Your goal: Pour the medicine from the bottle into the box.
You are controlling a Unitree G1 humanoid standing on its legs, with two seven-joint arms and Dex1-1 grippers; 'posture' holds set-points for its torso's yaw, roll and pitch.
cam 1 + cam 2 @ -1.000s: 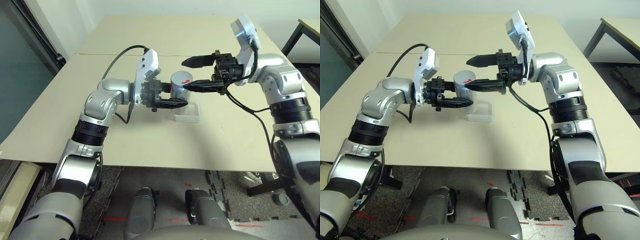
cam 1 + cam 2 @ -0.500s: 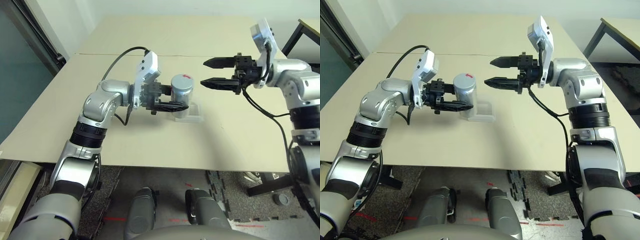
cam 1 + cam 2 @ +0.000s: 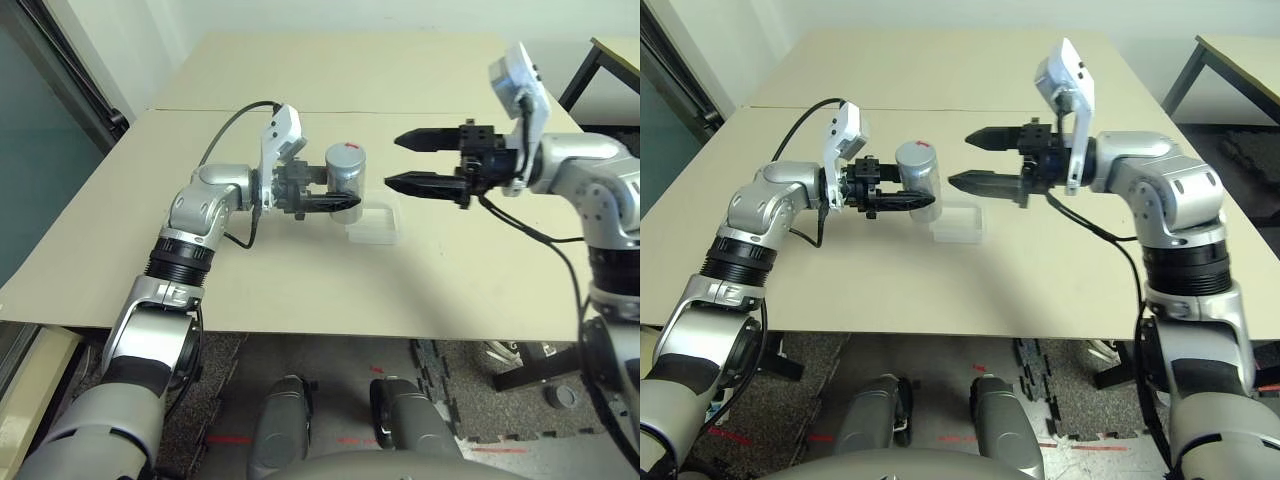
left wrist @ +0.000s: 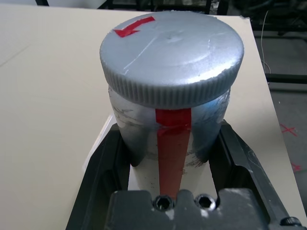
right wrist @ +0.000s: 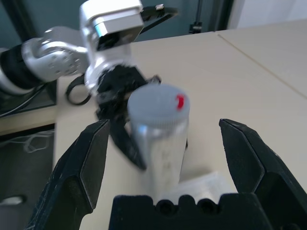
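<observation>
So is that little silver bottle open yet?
No, shut. The bottle is upright in the left tool, its ridged grey cap on top.

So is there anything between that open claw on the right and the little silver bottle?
Nothing: in the right wrist view, open air separates the right gripper from the bottle.

Broad beige worktop (image 3: 300, 270), matte and plain, crossed by a thin dark seam toward its far side. Small clear plastic box (image 3: 374, 227) lying flat near the middle, its rounded corners faint against the pale surface.
</observation>
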